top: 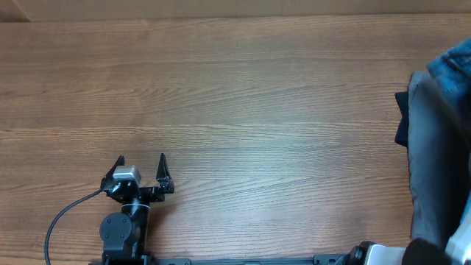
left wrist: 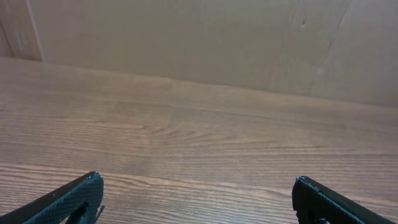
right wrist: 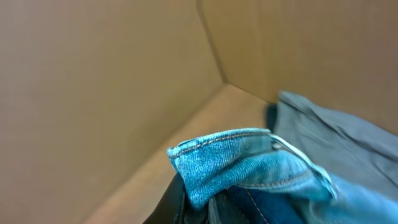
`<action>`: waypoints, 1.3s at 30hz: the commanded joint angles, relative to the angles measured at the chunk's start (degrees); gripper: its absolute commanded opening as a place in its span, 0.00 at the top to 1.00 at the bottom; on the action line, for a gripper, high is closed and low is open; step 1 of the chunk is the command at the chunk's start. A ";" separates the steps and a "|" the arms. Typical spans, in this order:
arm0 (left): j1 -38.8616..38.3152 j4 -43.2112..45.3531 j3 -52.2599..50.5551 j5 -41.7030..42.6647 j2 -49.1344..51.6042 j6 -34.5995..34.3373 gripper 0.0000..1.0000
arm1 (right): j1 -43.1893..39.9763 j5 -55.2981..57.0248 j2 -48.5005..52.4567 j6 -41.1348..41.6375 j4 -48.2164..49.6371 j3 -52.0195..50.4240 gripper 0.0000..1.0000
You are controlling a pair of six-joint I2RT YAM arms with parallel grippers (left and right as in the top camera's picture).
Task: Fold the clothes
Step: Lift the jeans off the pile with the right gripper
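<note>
The light blue denim jeans [top: 452,68] show only as a bunched patch at the table's far right edge in the overhead view. In the right wrist view a folded, hemmed edge of the jeans [right wrist: 239,158] fills the foreground. It comes out from between my right gripper's dark fingers [right wrist: 208,205], which are shut on it. That gripper is not discernible in the overhead view. My left gripper [top: 141,163] is open and empty near the front left of the table, far from the jeans. Its two fingertips [left wrist: 196,186] frame bare wood.
A grey garment [top: 438,169] and a dark garment [top: 402,118] lie along the wooden table's [top: 235,110] right edge beside the jeans. The grey one also shows in the right wrist view [right wrist: 348,143]. Cardboard walls [right wrist: 93,81] stand behind the table. A black cable [top: 62,213] trails from the left arm.
</note>
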 commanded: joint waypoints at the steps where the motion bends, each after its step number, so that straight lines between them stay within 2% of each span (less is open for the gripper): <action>1: -0.20 0.04 -0.17 0.50 0.13 -0.55 0.00 | 1.51 -9.84 -4.59 -1.14 1.38 4.83 0.96; 5: -0.20 0.02 -0.17 0.48 0.13 -0.52 0.00 | 5.33 -10.97 -5.92 -2.25 0.87 7.26 0.96; 11: -0.20 0.04 -0.17 0.48 0.13 -0.52 0.00 | 13.90 -4.83 -6.03 -4.57 -3.10 14.97 0.96; 18: -0.20 0.04 -0.17 0.48 0.13 -0.52 0.00 | 20.83 -4.09 -6.01 -5.46 -4.66 22.34 0.96; 22: -0.20 0.04 -0.17 0.48 0.13 -0.52 0.00 | 26.14 -7.96 -5.97 -8.24 0.52 23.15 0.96; 29: -0.20 0.04 -0.17 0.48 0.13 -0.52 0.00 | 36.13 -9.05 -3.50 -7.48 7.39 23.15 0.96; 39: -0.20 0.04 -0.17 0.48 0.13 -0.52 0.00 | 49.40 -9.05 8.79 -3.13 19.76 23.15 0.96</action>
